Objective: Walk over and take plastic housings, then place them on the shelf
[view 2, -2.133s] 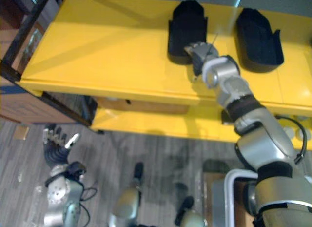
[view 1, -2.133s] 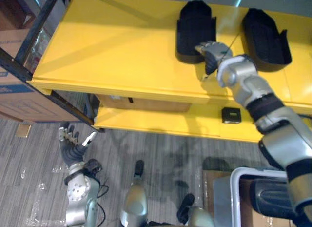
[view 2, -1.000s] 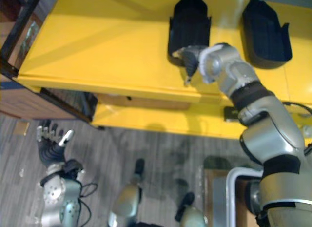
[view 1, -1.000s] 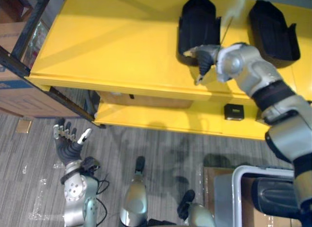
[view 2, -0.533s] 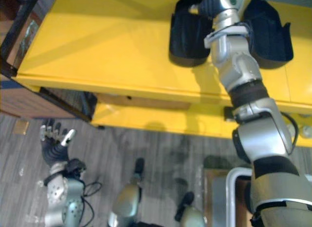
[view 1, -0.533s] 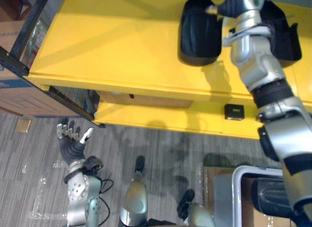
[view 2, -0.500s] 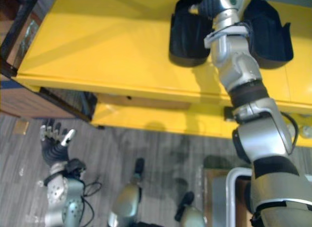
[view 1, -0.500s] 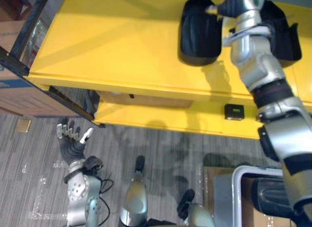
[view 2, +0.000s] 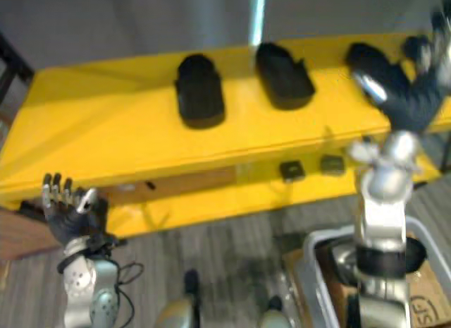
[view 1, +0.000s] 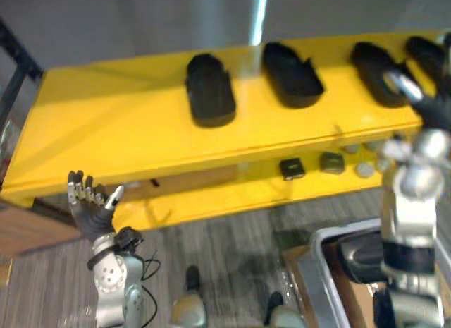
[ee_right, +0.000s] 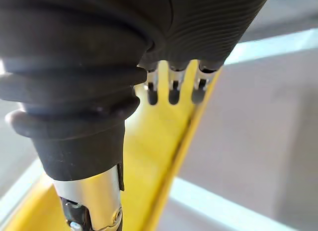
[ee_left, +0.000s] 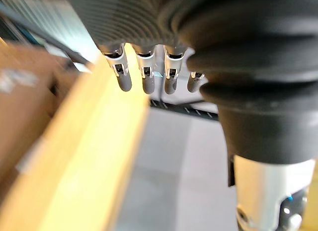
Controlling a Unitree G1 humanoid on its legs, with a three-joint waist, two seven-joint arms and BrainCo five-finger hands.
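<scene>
Top board of the yellow shelf seen from above, carrying a row of black plastic housings toward its back edge. Housing A lies near the middle of the board, housing B beside it to the right, and housing C and housing D toward the right end. All are well apart from both hands.

The right hand is raised over the shelf's right end with fingers spread wide, holding nothing. The left hand is upright before the front edge near the left corner, fingers likewise spread and empty.

On the lower board sit two small dark boxes. A grey-rimmed tote on the floor at the right holds a dark part.
</scene>
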